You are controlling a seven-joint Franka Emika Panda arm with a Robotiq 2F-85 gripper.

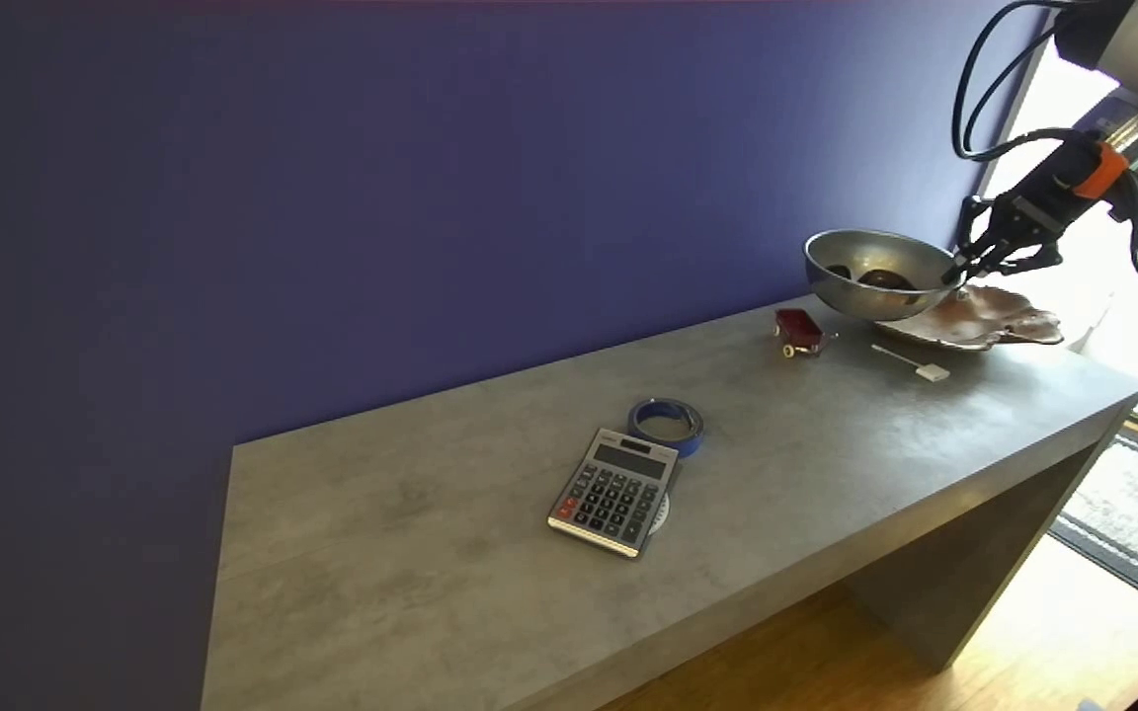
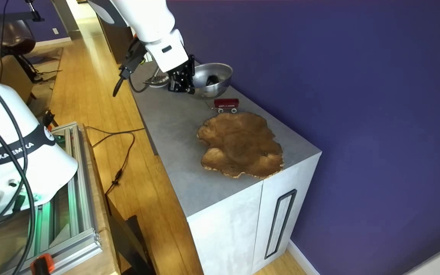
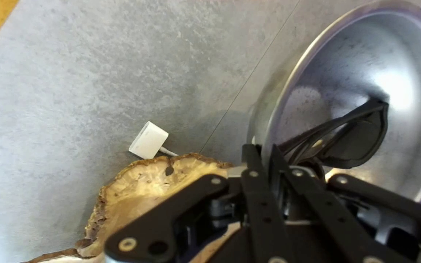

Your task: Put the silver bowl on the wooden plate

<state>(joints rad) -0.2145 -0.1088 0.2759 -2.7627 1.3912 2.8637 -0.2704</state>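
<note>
One bowl (image 1: 855, 299), plate (image 2: 241, 141), wagon (image 2: 226, 102), adapter (image 3: 149, 140), calculator (image 1: 614, 491), tape (image 1: 692, 440) and pair of sunglasses (image 3: 358, 140) showed. The tool (image 3: 263, 155) pinched the bowl's rim; the bowl, sunglasses inside, hung at its tip above the table (image 1: 431, 513).

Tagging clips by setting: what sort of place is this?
Probably an office or workroom, though a home is possible: there's a calculator, a roll of blue tape, and a robot base on a metal frame.
</note>
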